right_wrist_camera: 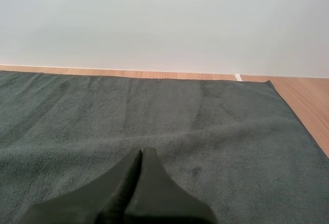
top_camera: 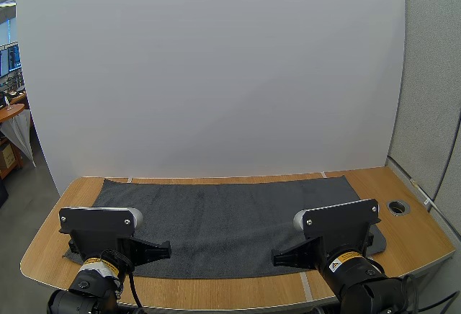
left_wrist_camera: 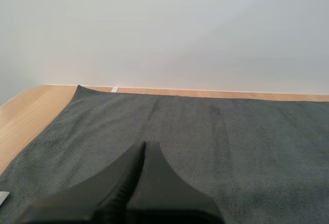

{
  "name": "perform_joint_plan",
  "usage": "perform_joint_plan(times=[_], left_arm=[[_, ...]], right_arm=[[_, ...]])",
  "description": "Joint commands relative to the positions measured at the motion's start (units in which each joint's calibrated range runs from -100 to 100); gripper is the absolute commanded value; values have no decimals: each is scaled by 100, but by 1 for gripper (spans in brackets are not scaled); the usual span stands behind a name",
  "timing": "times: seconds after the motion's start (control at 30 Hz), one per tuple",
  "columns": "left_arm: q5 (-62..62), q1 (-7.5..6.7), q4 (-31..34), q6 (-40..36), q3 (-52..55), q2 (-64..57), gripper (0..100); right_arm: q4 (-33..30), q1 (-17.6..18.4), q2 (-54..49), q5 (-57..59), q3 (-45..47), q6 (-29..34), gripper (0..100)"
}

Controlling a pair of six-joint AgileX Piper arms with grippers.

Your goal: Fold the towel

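Looking down from the high view, we see the dark grey towel (top_camera: 230, 217) spread flat across the wooden bench (top_camera: 410, 245). Its far edge lies along the white board (top_camera: 216, 76), and a round cable hole (top_camera: 397, 206) sits just past the towel's end on our right arm's side. Our left pincer (top_camera: 167, 248) and right pincer (top_camera: 275, 259) hover over the towel, close to its near edge. From the wrist views we can tell more: each pincer is pressed together into one dark wedge, gripping nothing, and the towel has a fine nap with faint creases. Yellow warning labels (top_camera: 344, 258) mark our arms, but their writing is too small to read.
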Motion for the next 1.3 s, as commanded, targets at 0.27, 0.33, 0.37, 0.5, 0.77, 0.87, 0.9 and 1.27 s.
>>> perform_joint_plan(times=[0.27, 0.33, 0.37, 0.5, 0.77, 0.87, 0.9, 1.27], left_arm=[[-126, -30, -73, -14, 7, -26, 0], [-126, -30, -73, -14, 7, -26, 0], [-126, -30, -73, -14, 7, -26, 0], [-126, -30, -73, -14, 7, -26, 0], [-126, -30, -73, -14, 7, -26, 0], [-126, -30, -73, -14, 7, -26, 0], [-126, -30, -73, -14, 7, -26, 0], [-129, -30, -73, 238, 7, -26, 0]], right_arm=[[-58, -21, -35, 5, 4, 20, 0], [-124, -21, -35, 5, 4, 20, 0], [-217, -21, -35, 126, 4, 20, 0], [-373, -21, -35, 469, -308, 20, 0], [-405, -21, -35, 1364, -1553, 20, 0], [-517, -21, -35, 1649, -1967, 20, 0], [-618, -21, -35, 1742, -2057, 20, 0], [-1663, -28, 573, 2366, -2902, 2119, 0]])
